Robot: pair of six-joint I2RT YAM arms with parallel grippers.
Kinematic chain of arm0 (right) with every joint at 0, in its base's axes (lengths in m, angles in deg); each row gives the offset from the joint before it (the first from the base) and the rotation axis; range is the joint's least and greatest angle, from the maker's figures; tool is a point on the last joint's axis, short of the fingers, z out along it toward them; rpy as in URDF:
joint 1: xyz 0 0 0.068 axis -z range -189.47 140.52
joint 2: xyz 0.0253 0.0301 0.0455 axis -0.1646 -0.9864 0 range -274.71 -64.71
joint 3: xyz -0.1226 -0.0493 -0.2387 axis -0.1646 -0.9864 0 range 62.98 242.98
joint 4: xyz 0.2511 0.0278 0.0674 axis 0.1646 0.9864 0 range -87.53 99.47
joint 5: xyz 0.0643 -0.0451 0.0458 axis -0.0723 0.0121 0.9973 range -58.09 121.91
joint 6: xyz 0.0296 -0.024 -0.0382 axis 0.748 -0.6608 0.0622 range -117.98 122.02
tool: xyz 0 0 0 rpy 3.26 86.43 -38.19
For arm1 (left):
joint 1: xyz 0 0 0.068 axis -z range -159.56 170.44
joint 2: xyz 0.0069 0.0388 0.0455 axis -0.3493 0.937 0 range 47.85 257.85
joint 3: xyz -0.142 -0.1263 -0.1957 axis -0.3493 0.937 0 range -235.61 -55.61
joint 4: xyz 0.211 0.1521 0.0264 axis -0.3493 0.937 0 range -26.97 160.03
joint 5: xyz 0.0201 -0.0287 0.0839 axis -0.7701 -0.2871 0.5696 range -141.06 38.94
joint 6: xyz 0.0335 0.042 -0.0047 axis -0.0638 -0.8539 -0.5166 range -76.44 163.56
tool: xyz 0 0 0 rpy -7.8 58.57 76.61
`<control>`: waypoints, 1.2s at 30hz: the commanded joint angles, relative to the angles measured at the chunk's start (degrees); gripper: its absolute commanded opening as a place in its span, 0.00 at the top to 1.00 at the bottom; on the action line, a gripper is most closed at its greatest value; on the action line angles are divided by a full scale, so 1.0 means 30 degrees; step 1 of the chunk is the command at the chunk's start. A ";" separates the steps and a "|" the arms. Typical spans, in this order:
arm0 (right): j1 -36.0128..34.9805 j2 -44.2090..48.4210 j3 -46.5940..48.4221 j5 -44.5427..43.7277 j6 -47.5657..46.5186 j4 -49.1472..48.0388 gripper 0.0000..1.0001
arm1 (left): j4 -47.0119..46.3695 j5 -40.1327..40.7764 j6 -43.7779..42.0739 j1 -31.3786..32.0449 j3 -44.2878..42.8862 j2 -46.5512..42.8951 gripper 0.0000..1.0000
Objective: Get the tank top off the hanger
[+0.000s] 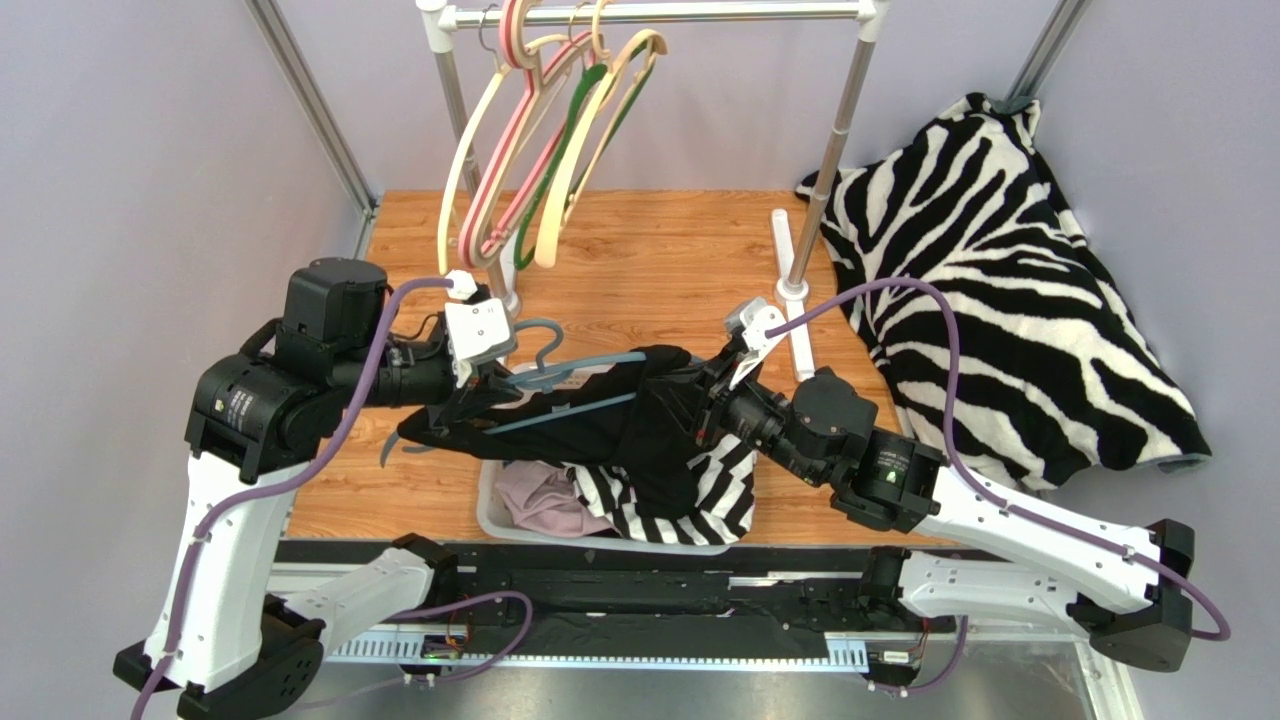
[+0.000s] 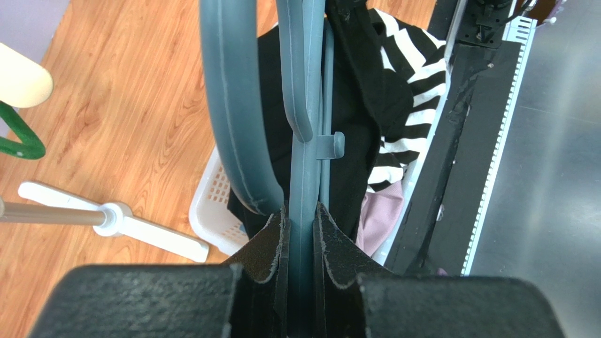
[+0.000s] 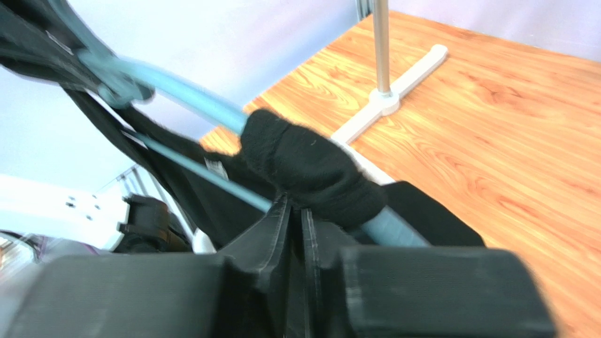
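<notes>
A black tank top (image 1: pixel 601 428) hangs on a grey-blue hanger (image 1: pixel 579 371) held above the white basket (image 1: pixel 496 518). My left gripper (image 1: pixel 478 378) is shut on the hanger; in the left wrist view its jaws (image 2: pixel 301 218) clamp the hanger's stem (image 2: pixel 303 141), with the black cloth (image 2: pixel 353 169) below. My right gripper (image 1: pixel 709 402) is shut on the tank top's strap; in the right wrist view (image 3: pixel 300 211) a bunched black strap (image 3: pixel 310 165) wraps the hanger's arm (image 3: pixel 190 95) just above the jaws.
A rack (image 1: pixel 812 210) at the back carries several empty hangers (image 1: pixel 526 135). A zebra-print cloth (image 1: pixel 1007 285) lies at the right. The basket holds a striped garment (image 1: pixel 684 503) and a pink one (image 1: pixel 541 503). The rack's white foot (image 2: pixel 113 218) shows in the left wrist view.
</notes>
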 commanded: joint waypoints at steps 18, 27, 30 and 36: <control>0.1814 0.2898 0.2622 -0.3485 -0.2096 0.0886 1.00 | -0.0410 -0.0559 0.0207 -0.0143 0.0062 -0.0195 1.00; 0.6502 0.3808 0.2241 -0.2050 -0.0483 0.2850 1.00 | -0.0176 -0.0647 0.0149 -0.0202 -0.0027 -0.0225 1.00; 0.7382 0.4159 0.2153 -0.1993 -0.0396 0.3435 1.00 | -0.0176 -0.0647 0.0119 -0.0202 -0.0027 -0.0283 1.00; 0.8207 0.5124 0.1656 -0.1000 0.0219 0.5484 1.00 | -0.0176 -0.0676 0.0090 -0.0202 -0.0260 -0.0254 1.00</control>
